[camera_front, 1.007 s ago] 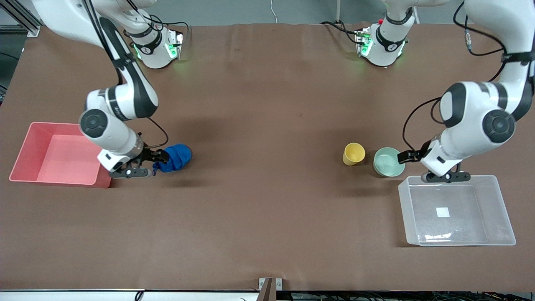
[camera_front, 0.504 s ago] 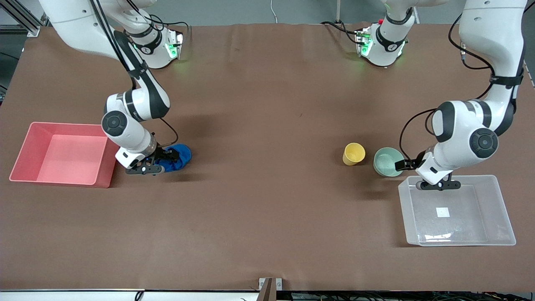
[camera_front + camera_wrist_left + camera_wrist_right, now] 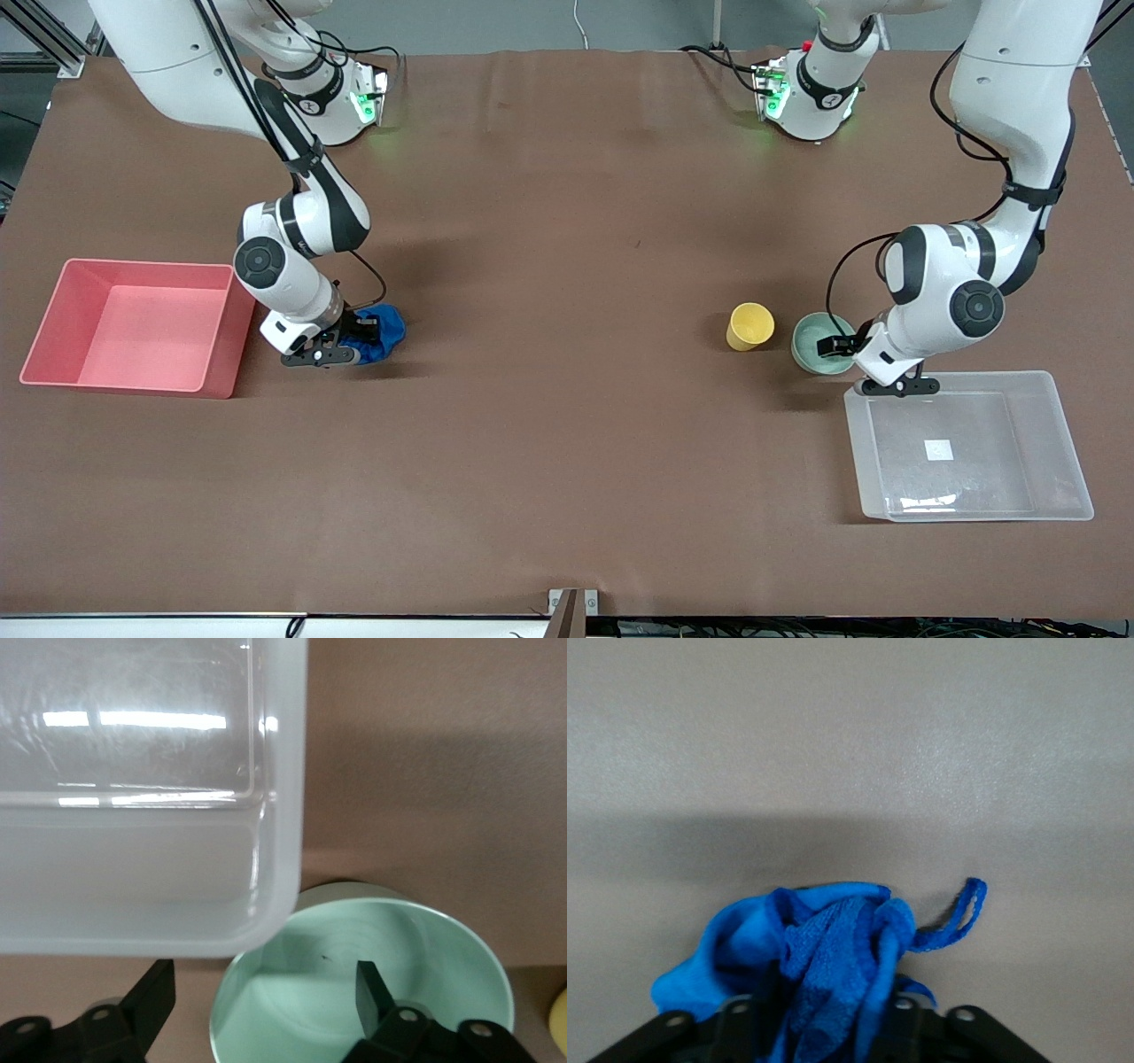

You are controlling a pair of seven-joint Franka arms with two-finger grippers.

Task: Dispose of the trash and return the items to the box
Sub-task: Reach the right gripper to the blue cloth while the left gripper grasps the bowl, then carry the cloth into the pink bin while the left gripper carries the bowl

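Note:
The bright blue wad of trash (image 3: 387, 326) lies on the table beside the pink bin (image 3: 142, 264). My right gripper (image 3: 359, 337) is down on it. In the right wrist view the wad (image 3: 833, 948) is bunched between the fingers, and its little loop (image 3: 966, 904) sticks out. The mint-green bowl (image 3: 811, 341) stands beside the yellow cup (image 3: 750, 325), close to a corner of the clear box (image 3: 1067, 443). My left gripper (image 3: 837, 347) is open astride the bowl's rim (image 3: 266, 943). One finger (image 3: 370, 988) is inside the bowl and the other (image 3: 155, 992) is outside.
The clear box's corner (image 3: 177, 877) sits right against the bowl in the left wrist view. The cup's edge (image 3: 560, 1023) shows there too. The pink bin is at the right arm's end of the table.
My right gripper has slid from beside the pink bin onto the blue wad and closed around it. My left gripper has moved from the clear box's edge down over the bowl's rim.

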